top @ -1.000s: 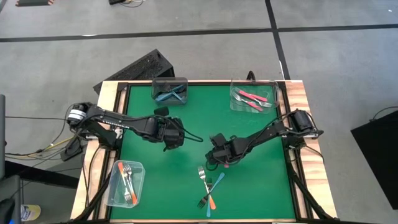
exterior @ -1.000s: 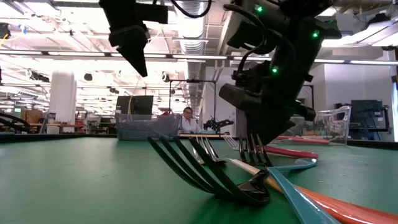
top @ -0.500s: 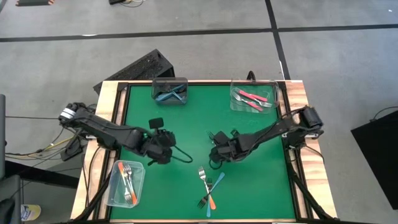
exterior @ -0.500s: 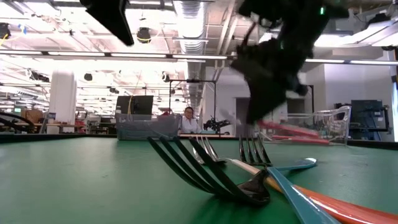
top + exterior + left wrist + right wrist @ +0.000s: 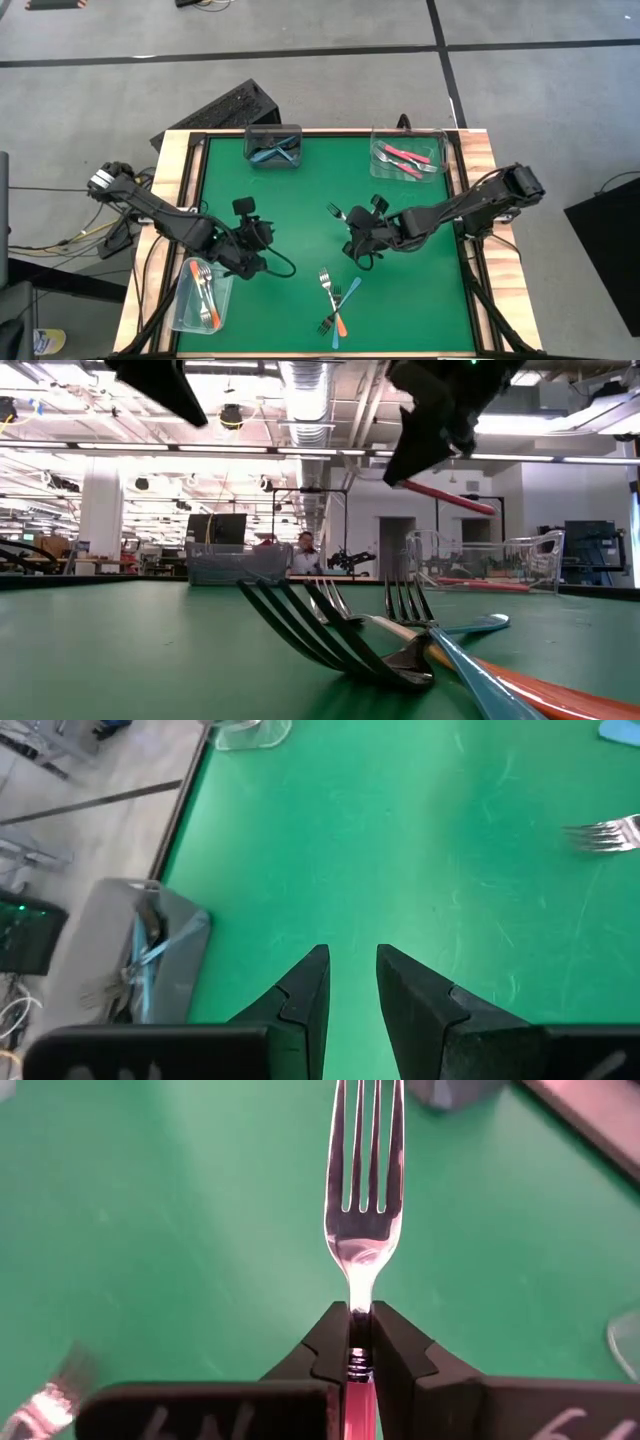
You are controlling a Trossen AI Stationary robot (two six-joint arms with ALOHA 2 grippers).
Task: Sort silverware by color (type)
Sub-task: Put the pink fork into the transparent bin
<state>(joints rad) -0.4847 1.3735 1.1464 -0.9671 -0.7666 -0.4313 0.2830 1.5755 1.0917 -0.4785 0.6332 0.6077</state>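
Observation:
My right gripper (image 5: 352, 228) is above the middle of the table, shut on a pink-handled fork (image 5: 362, 1150) whose tines (image 5: 335, 210) stick out ahead of it. Its pink handle (image 5: 460, 498) shows high in the low view. My left gripper (image 5: 350, 982) is nearly shut and touches nothing. It hovers beside the near-left container (image 5: 203, 293), which holds orange forks. Three forks (image 5: 335, 300) lie crossed on the mat near the near edge, among them one blue-handled (image 5: 470, 675) and one orange-handled. My right gripper pinches the pink fork between its two fingers at the neck (image 5: 358, 1315), where the metal meets the handle. The fork lies along the fingers, with its tines pointing out past the fingertips. It is lifted clear of the table, and the handle runs back under the gripper.
A grey container with blue forks (image 5: 273, 147) stands at the far edge. A clear container with pink forks (image 5: 405, 158) sits at the far right corner. A raised wooden frame (image 5: 478, 200) rims the green mat.
My right gripper has risen from the pile and moved a little toward the far right, carrying the pink fork from just above the mat to well clear of it. My left gripper has moved toward the near-left corner, close to the orange-fork container.

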